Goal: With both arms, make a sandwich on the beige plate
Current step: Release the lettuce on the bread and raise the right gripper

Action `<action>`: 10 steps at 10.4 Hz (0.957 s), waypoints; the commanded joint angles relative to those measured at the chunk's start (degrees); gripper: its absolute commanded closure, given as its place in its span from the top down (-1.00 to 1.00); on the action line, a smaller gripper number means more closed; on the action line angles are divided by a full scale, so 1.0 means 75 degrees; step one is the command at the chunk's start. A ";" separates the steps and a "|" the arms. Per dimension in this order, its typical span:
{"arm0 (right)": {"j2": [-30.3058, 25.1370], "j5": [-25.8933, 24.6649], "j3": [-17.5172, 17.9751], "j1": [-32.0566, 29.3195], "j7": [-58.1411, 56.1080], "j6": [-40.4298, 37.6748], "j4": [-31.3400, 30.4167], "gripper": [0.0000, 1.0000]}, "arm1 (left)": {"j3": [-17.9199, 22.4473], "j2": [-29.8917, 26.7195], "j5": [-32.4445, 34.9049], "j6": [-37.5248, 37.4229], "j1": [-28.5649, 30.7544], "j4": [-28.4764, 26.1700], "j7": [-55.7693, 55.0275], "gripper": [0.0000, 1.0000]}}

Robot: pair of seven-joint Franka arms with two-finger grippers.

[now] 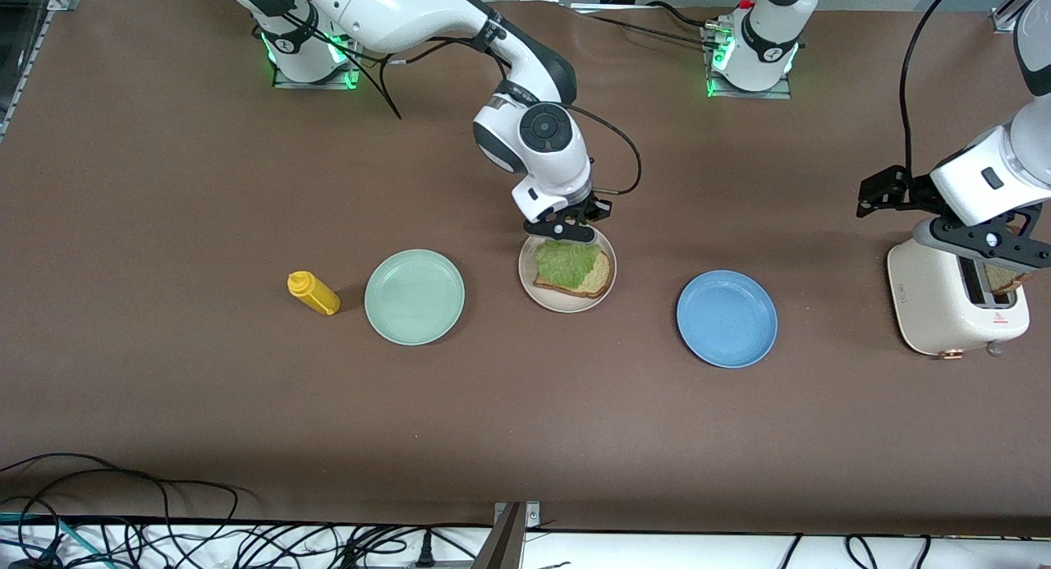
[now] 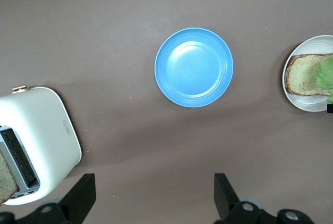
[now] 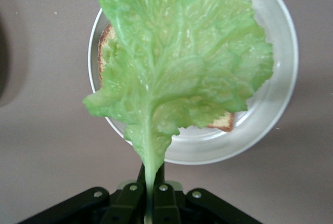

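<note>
The beige plate (image 1: pixel 566 307) lies mid-table with one slice of brown bread (image 1: pixel 598 284) on it. A ruffled green lettuce leaf (image 1: pixel 564 261) hangs over that slice, and my right gripper (image 1: pixel 566 229) is shut on its stem just above the plate's rim. The right wrist view shows the lettuce leaf (image 3: pixel 177 67) spread across the bread (image 3: pixel 223 122) and plate (image 3: pixel 273 109), with the right gripper (image 3: pixel 152 185) pinching the stalk. My left gripper (image 1: pixel 985 245) is open and holds nothing, up above the toaster (image 1: pixel 944 306). Its fingers (image 2: pixel 83 194) stand wide apart.
A second bread slice (image 1: pixel 1002 280) sticks out of the toaster's slot. A blue plate (image 1: pixel 727 318) lies between the beige plate and the toaster. A mint green plate (image 1: pixel 415 296) and a yellow squeeze bottle (image 1: pixel 313 293) lie toward the right arm's end.
</note>
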 commanded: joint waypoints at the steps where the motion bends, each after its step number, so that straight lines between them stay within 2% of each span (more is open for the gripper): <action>1: 0.0438 -0.0162 -0.0087 0.0160 0.0179 0.0062 0.0626 -1.00 | 0.0062 -0.0128 0.0101 0.0148 0.0015 -0.0084 -0.0071 1.00; 3: 0.0637 -0.0162 -0.0122 0.0277 0.0179 0.0401 0.0627 -1.00 | 0.0038 -0.0093 0.0136 0.0148 -0.0020 -0.0036 -0.0118 1.00; 4: 0.0696 -0.0162 -0.0169 0.0278 0.0179 0.0484 0.0627 -0.86 | 0.0038 -0.0093 0.0136 0.0136 -0.0009 -0.0036 -0.0130 1.00; 8: 0.0708 -0.0150 -0.0181 0.0348 0.0342 0.0473 0.0627 -0.05 | 0.0038 -0.0081 0.0112 0.0113 0.0015 -0.0048 -0.0130 1.00; 9: 0.0650 -0.0150 -0.0181 0.0348 0.0378 0.0415 0.0627 0.25 | 0.0038 -0.0081 0.0124 0.0113 0.0015 -0.0048 -0.0130 1.00; 10: 0.0592 -0.0104 -0.0192 0.0278 0.0378 0.0333 0.0627 0.32 | 0.0038 -0.0081 0.0136 0.0113 0.0027 -0.0060 -0.0130 1.00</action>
